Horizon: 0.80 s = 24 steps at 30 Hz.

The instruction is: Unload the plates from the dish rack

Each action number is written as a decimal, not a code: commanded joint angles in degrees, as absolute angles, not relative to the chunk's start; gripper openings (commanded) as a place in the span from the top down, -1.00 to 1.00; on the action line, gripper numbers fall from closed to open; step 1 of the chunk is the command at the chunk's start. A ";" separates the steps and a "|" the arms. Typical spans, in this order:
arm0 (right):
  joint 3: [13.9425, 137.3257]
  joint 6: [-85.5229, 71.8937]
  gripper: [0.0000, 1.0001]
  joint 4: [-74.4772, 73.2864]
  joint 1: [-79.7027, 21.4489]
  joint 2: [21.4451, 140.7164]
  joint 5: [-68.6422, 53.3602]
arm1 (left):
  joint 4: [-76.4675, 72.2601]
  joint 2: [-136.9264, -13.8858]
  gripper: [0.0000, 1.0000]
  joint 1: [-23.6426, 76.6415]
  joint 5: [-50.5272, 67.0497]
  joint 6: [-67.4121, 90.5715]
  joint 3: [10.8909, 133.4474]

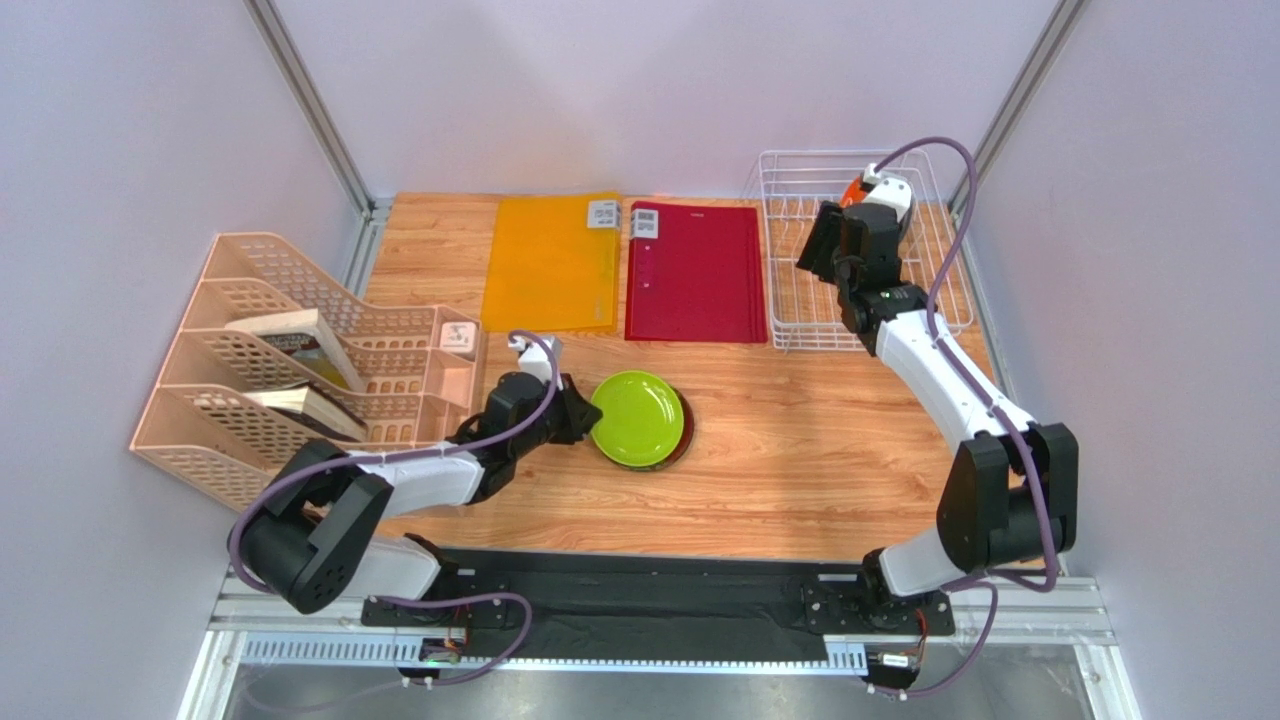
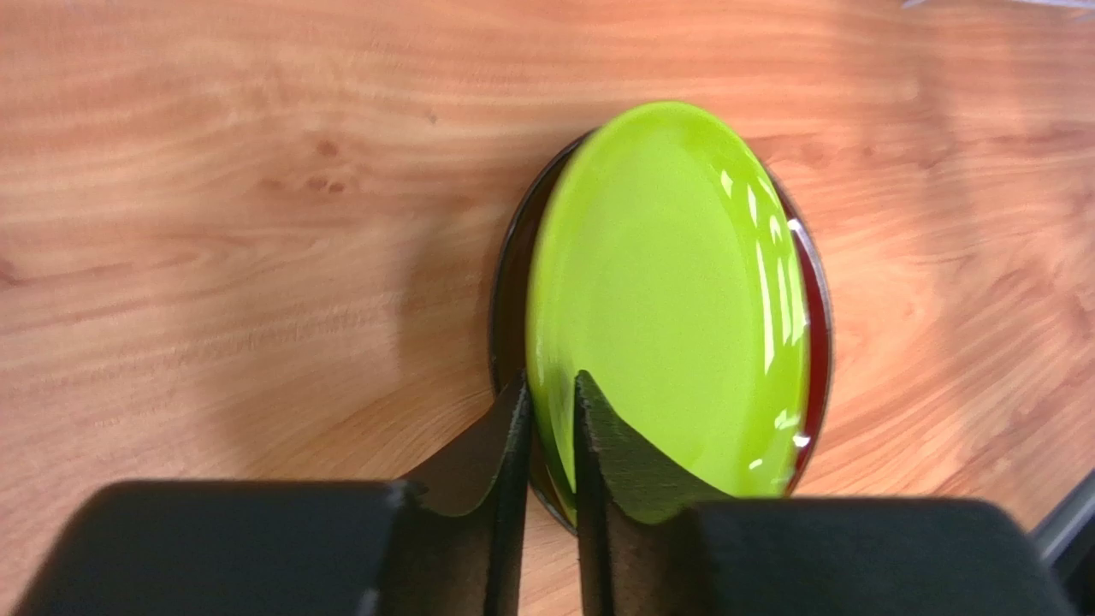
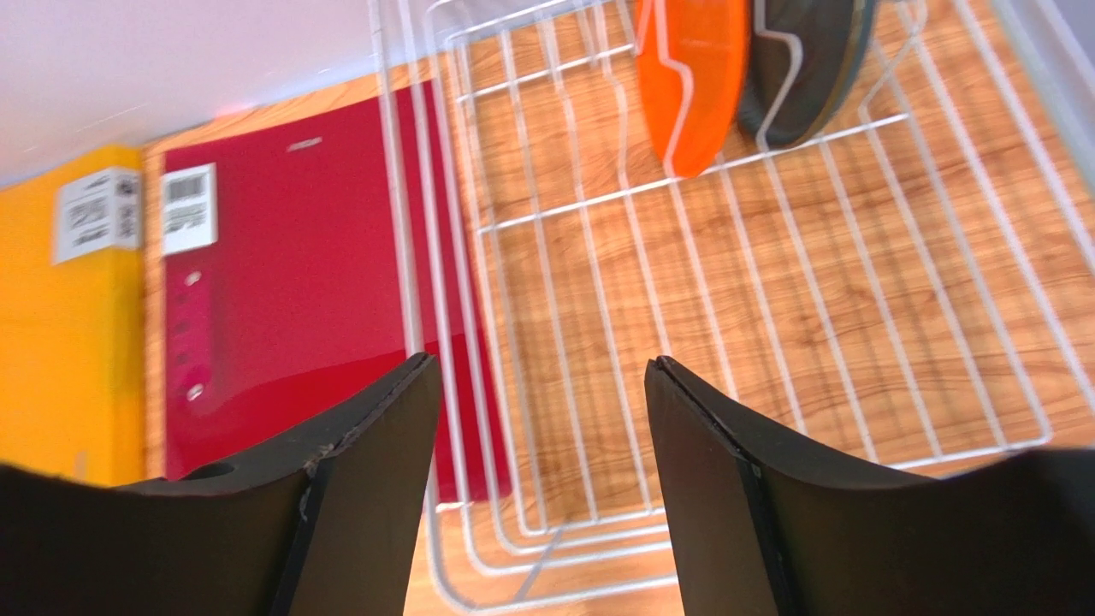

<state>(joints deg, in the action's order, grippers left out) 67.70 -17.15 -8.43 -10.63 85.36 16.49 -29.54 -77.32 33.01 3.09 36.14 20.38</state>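
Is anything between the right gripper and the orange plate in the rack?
No loose object shows. The right gripper, fingers open, faces the orange plate across the bare floor of the dish rack. Only the rack's own slot wire crosses the plate's face.

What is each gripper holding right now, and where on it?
Left gripper pinches the lime green plate by its rim. Right gripper, open above the dish rack, holds nothing.

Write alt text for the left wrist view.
The left gripper has its fingers pinched on the near rim of the lime green plate. That plate sits on top of a dark red plate on the wooden table.
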 commanded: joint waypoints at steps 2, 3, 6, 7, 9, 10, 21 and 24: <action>74.00 -13.36 -0.46 -8.79 -8.53 90.34 22.77 | -28.04 -80.59 0.30 34.19 4.13 36.56 20.65; 74.61 -13.36 -0.47 -8.79 -8.00 91.92 22.15 | -28.04 -80.86 0.27 34.28 3.70 36.56 20.48; 76.55 -14.59 -0.48 -8.52 -6.16 94.99 20.40 | -27.95 -80.42 0.11 34.45 2.11 36.12 20.13; 77.07 -14.59 -0.49 -8.26 -5.80 95.79 19.87 | -27.60 -80.07 0.03 34.45 1.94 35.95 20.13; 78.92 -14.24 -0.50 -8.00 -5.19 98.33 19.77 | -27.16 -78.76 -0.07 34.54 1.50 35.25 19.95; 79.62 -13.89 -0.50 -7.21 -5.01 99.39 20.12 | -26.72 -78.23 -0.11 34.63 0.80 35.07 19.95; 97.98 -11.87 -0.50 -9.05 -1.50 117.84 22.05 | -22.68 -66.19 -0.99 36.74 -8.44 27.95 18.28; 104.13 -11.34 -0.50 -10.63 -0.88 121.89 23.64 | -22.06 -64.87 -0.99 36.74 -7.65 27.16 18.46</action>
<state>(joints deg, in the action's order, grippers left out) 96.36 -12.99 -10.59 -1.96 117.38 20.27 -23.33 -67.40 36.40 -6.15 30.48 18.44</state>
